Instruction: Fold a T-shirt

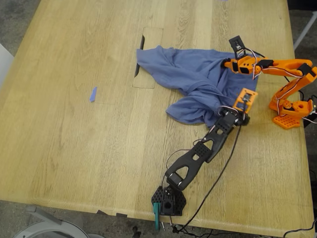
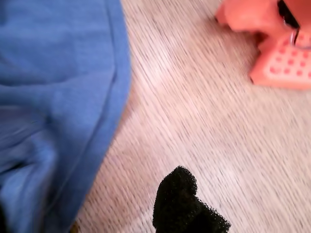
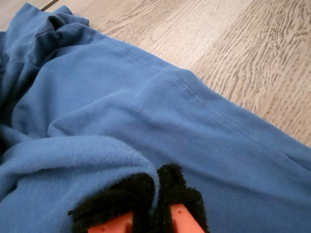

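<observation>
1. The T-shirt (image 1: 195,82) is lying in a crumpled heap on the wooden desk (image 1: 74,148), towards the exterior view's right. It's bunched up and nowhere near flat, with folds running every which way. I can't see any print on it from here.
2. My second gripper (image 3: 156,196) is on the orange arm that reaches in from the exterior view's right. Its black foam-padded jaws are pinched together with a ridge of the blue cloth caught between them, so it's gripping the T-shirt near the heap's upper right edge in the exterior view.
3. In that wrist view a hem seam runs diagonally across the cloth, with bare desk beyond it.
4. My first gripper (image 1: 243,106) is on the black arm, whose base (image 1: 168,201) is clamped at the near edge of the desk. It sits just beside the shirt's lower right edge in the exterior view.
5. The first wrist view is blurry: one black foam pad (image 2: 184,204) over bare wood, the shirt's edge off to one side, and the orange arm's base (image 2: 282,63) further out. Only one pad shows, with nothing in it, so I can't tell whether those jaws are open or closed.
6. There's also a tiny blue tape scrap (image 1: 93,94) well apart from the shirt, on the exterior view's left, and a rectangular hatch (image 1: 148,59) in the desk that's partly under the cloth.
</observation>
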Robot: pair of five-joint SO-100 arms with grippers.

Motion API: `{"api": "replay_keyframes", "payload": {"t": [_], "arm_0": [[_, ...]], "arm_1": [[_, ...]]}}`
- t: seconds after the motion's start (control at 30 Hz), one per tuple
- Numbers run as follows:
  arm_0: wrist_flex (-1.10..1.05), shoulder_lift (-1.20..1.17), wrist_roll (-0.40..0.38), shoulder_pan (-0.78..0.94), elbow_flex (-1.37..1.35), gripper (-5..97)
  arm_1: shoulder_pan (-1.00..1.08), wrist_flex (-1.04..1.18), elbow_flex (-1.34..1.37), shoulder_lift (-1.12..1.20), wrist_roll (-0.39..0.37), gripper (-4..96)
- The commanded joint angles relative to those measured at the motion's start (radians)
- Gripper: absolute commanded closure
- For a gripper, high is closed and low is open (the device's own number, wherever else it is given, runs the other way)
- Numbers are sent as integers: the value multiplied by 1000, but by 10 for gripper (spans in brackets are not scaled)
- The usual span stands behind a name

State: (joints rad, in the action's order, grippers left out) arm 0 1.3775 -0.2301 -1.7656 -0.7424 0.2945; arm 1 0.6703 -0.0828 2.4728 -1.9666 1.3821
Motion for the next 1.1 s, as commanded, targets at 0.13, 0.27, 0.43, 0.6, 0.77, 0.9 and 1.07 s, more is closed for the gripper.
{"api": "replay_keyframes", "payload": {"t": [0.13,0.27,0.43,0.6,0.77,0.9,1.07], "arm_0": [[54,-48,74,18,35,281],[46,-11,117,15,35,259],[37,41,166,26,35,246],[11,92,224,49,35,241],[-15,135,281,75,35,241],[-15,167,356,94,35,241],[-20,195,410,118,35,247]], "arm_1": [[6,26,6,-83,-6,913],[-9,43,6,-101,-5,913],[-28,54,8,-110,-2,913],[-31,71,2,-123,-2,913],[-34,83,15,-149,0,913],[-38,87,29,-169,0,913],[-37,92,41,-193,0,913]]}}
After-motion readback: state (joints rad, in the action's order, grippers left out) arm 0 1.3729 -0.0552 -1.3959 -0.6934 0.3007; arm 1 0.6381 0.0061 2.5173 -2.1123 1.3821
